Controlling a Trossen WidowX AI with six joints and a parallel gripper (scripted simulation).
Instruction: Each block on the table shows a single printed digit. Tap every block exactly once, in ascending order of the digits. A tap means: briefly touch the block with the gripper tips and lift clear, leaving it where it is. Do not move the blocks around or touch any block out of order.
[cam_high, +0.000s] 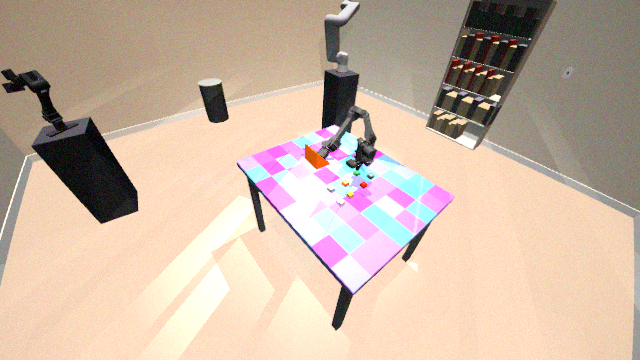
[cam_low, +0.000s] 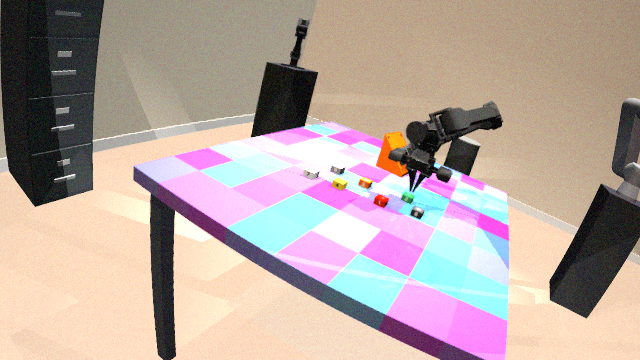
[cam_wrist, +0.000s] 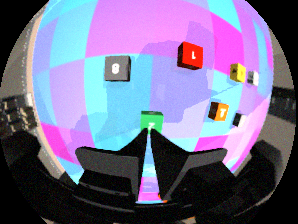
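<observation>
My gripper is shut and empty, its tips just above the green block, whose digit is partly covered. Contact cannot be told. The dark grey block looks like 8. The red block shows 1. The orange block, yellow block, one white block and a light grey block have digits too small to read surely.
An orange wedge-shaped panel stands on the checkered table beside the arm. Other arms stand on dark pedestals away from the table. A bookshelf and a dark cabinet stand by the walls.
</observation>
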